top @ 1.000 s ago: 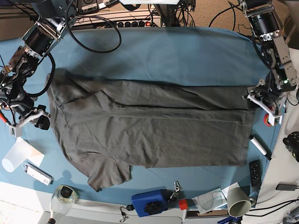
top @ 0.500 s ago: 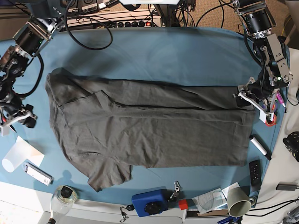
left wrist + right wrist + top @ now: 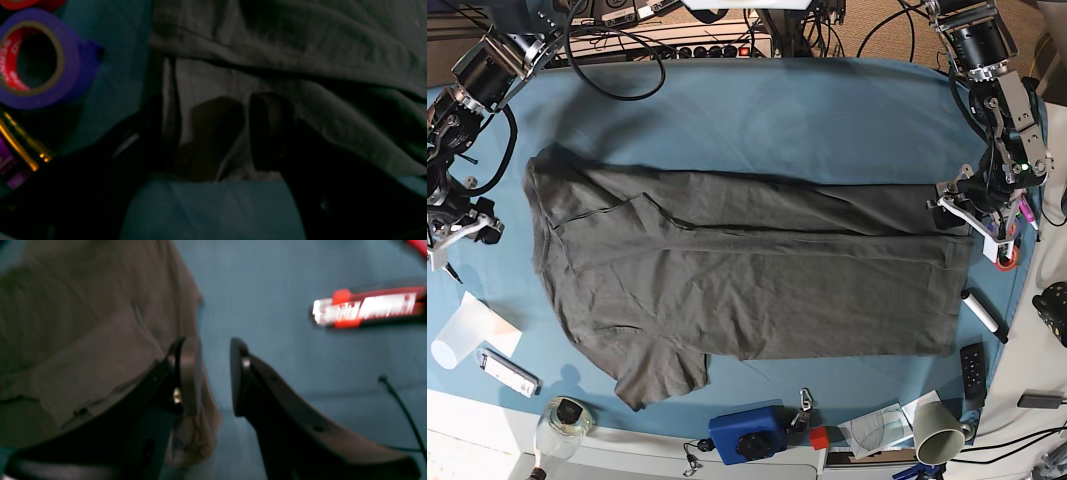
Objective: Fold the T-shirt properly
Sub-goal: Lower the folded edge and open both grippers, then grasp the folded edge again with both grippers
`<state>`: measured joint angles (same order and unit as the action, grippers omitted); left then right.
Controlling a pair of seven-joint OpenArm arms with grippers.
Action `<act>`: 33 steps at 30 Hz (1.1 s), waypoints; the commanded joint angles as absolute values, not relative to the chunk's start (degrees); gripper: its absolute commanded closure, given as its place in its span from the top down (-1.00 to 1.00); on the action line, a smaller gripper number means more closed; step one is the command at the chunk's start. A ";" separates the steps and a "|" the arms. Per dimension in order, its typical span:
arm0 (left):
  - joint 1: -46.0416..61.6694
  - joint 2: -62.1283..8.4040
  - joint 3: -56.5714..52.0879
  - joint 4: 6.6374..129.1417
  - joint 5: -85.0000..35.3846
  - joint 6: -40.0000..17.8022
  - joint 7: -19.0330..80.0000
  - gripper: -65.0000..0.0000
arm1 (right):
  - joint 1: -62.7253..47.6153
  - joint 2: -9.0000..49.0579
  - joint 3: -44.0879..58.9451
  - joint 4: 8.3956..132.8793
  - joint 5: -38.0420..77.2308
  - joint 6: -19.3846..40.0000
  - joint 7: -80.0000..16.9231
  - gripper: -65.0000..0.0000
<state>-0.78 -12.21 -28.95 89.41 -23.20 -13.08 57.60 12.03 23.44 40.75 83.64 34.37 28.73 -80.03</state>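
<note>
The dark grey T-shirt [image 3: 747, 270] lies spread on the blue table cloth [image 3: 777, 110], its far long edge folded in and one sleeve sticking out at the near left. My left gripper [image 3: 967, 212] stands open at the shirt's right hem. In the left wrist view the left gripper [image 3: 213, 133] straddles the hem corner of the T-shirt [image 3: 300, 50]. My right gripper [image 3: 452, 235] is off the shirt's left side, over bare cloth. In the right wrist view the right gripper [image 3: 213, 376] is open and holds nothing, with the T-shirt [image 3: 66, 323] edge beside it.
Tape rolls [image 3: 1005, 255] lie right of the left gripper, the purple roll [image 3: 33, 60] close by. A marker [image 3: 982, 312], remote [image 3: 972, 372], paper cup [image 3: 937, 432] and blue box [image 3: 747, 432] line the near edge. A white cup [image 3: 457, 335] sits near left.
My right gripper has drawn back to the left, away from the shirt's collar side. The left gripper has shifted slightly left onto the hem. The shirt lies as before.
</note>
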 commanded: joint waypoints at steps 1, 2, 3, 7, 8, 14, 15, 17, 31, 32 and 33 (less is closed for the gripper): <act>-0.95 -12.71 -29.02 89.93 -22.74 -12.75 58.74 0.12 | 12.62 24.75 40.91 84.66 35.16 28.84 -79.31 -0.52; -0.95 -12.71 -29.02 89.93 -22.74 -12.75 58.74 0.12 | 12.16 24.73 40.91 84.66 35.16 28.77 -79.22 -0.52; -0.93 -12.71 -29.02 89.93 -22.74 -12.73 58.78 0.12 | 11.77 24.62 40.91 84.64 35.11 28.75 -79.22 -0.52; -0.93 -12.71 -29.02 89.93 -22.81 -12.75 59.31 0.12 | 9.15 24.58 40.91 84.64 34.98 27.44 -79.07 -0.52; -0.95 -12.71 -29.02 89.95 -23.18 -12.75 59.48 0.12 | 8.49 24.60 40.91 84.64 34.92 27.07 -79.02 -0.52; -0.93 -12.71 -29.02 89.95 -26.46 -13.58 61.19 0.12 | 5.19 24.47 40.99 84.64 34.74 24.49 -77.76 -0.52; -0.93 -12.71 -29.04 89.95 -26.72 -13.58 61.45 0.12 | 4.84 24.34 40.99 84.64 34.76 24.45 -77.69 -0.52; -0.93 -12.73 -29.02 89.95 -26.85 -13.58 61.76 0.12 | 4.12 23.81 40.99 84.64 35.14 24.40 -77.08 -0.52; -0.93 -12.71 -29.04 89.95 -27.73 -13.58 63.20 0.12 | 3.01 18.74 40.99 73.32 32.95 24.69 -71.46 -0.52; -0.93 -12.71 -29.02 89.97 -27.73 -13.58 63.18 0.12 | 3.01 18.72 40.97 72.29 33.06 25.02 -71.48 -0.52; -0.95 -12.71 -29.02 89.97 -27.73 -13.58 63.16 0.12 | 3.01 18.72 40.97 71.50 33.50 25.87 -71.57 -0.52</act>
<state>-0.82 -12.43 -29.02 89.62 -27.55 -13.54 61.30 3.36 18.74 41.21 72.12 36.69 26.89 -67.83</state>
